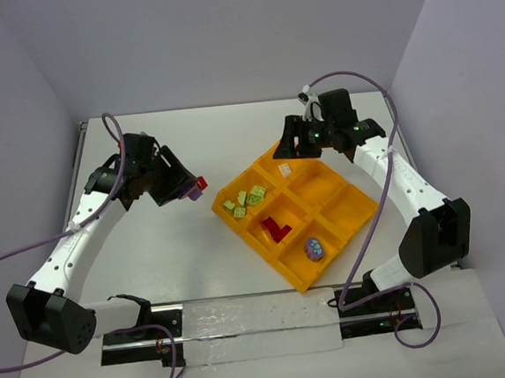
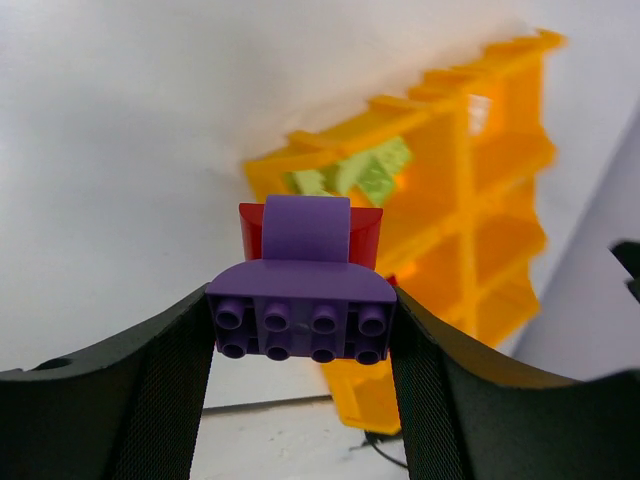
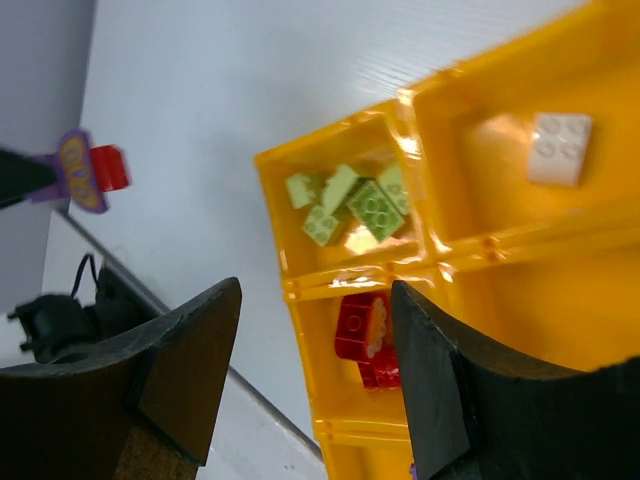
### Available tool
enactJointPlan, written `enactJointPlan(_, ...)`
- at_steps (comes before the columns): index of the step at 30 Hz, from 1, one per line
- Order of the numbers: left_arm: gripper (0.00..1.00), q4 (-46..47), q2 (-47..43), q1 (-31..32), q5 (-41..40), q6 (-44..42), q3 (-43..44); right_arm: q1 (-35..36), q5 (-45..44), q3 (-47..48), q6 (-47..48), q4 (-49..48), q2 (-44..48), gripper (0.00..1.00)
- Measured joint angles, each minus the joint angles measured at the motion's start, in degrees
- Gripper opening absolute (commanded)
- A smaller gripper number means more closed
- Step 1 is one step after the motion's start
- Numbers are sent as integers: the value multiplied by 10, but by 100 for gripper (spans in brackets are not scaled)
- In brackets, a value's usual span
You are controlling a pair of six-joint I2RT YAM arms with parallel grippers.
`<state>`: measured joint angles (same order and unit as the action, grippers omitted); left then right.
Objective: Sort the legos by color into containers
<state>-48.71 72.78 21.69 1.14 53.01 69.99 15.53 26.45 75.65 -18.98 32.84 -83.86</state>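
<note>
My left gripper (image 1: pixel 192 188) is shut on a clump of a purple lego (image 2: pixel 303 305) with a red lego (image 2: pixel 365 235) behind it, held in the air left of the orange-yellow tray (image 1: pixel 360 208). The clump also shows in the right wrist view (image 3: pixel 88 170). My right gripper (image 1: pixel 295 146) is open and empty over the tray's far-left corner, its jaws wide apart (image 3: pixel 315 300). The tray holds yellow-green legos (image 1: pixel 246 198) (image 3: pixel 355 205), red legos (image 1: pixel 276 228) (image 3: pixel 362 330), a purple piece (image 1: pixel 314 249) and a white brick (image 1: pixel 284 170) (image 3: pixel 560 148), each in its own compartment.
Grey walls enclose the white table on the left, back and right. The arm bases and a metal rail (image 1: pixel 246 322) run along the near edge, with purple cables looping beside each arm. Two right-hand tray compartments (image 1: pixel 347 205) hold nothing.
</note>
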Motion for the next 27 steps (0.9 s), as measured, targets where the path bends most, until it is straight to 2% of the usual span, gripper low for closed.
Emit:
enactJointPlan(8, 0, 134, -31, -34, 188, -18, -60, 108, 61, 124, 69, 24, -46, 67)
enactJointPlan(13, 0, 218, -47, -63, 309, -14, -104, 142, 99, 128, 95, 29, -75, 65)
enactJointPlan(18, 0, 264, -52, -71, 387, -13, -127, 149, 99, 128, 145, 33, -83, 63)
enactJointPlan(21, 0, 269, -52, -76, 411, -21, -130, 164, 90, 105, 204, 12, -68, 64)
enactJointPlan(27, 0, 270, -52, -86, 443, -45, -130, 215, 59, -51, 344, -86, 28, 70)
